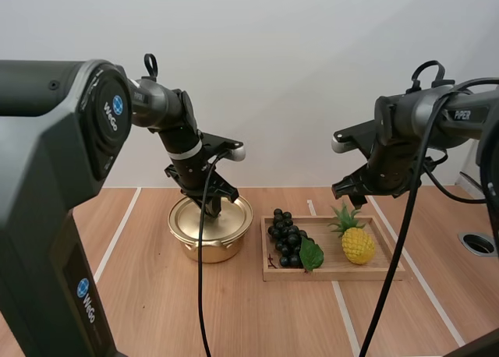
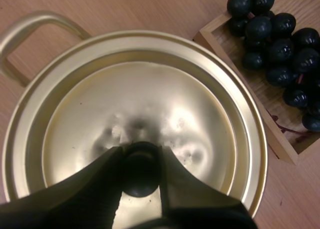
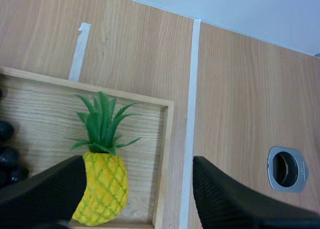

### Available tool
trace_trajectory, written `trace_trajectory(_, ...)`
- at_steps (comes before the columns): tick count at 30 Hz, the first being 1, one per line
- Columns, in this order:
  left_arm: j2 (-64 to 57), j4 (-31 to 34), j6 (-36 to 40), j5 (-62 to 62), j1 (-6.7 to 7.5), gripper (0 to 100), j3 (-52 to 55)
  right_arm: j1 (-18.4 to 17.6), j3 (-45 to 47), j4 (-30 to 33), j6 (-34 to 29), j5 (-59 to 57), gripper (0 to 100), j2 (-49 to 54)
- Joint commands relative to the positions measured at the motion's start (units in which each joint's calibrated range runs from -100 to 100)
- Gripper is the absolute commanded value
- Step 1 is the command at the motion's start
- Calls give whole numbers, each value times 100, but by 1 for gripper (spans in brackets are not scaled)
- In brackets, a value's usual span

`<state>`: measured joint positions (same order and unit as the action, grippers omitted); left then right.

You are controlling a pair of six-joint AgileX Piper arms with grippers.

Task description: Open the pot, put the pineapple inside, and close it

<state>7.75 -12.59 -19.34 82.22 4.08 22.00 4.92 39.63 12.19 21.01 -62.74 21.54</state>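
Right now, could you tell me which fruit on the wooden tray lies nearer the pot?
The bunch of grapes, at the end of the tray beside the pot; the pineapple lies at the far end.

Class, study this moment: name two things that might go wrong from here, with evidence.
The left hand pinches only the small round knob of the lid, so the lid might slip or swing when lifted. The right hand hangs open with the pineapple off to one side, not centred; closing there might knock it against the tray wall.
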Motion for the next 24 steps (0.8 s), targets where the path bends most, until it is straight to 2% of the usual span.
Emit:
trace_trajectory(1, 26, -49, 59, 107, 22, 0, 17, 25, 15, -11, -12, 73, 100, 28)
trace_trajectory(10, -674, -49, 94, 617, 22, 0, -402, 25, 15, -790, -12, 123, 100, -2)
trace_trajectory(20, -2269, -16, 55, 874, 22, 0, -554, 25, 15, -854, -235, -27, 100, -546)
trace_trajectory(24, -2872, -3, 22, 606, 22, 0, -554, 25, 15, -896, -235, -194, 100, -786)
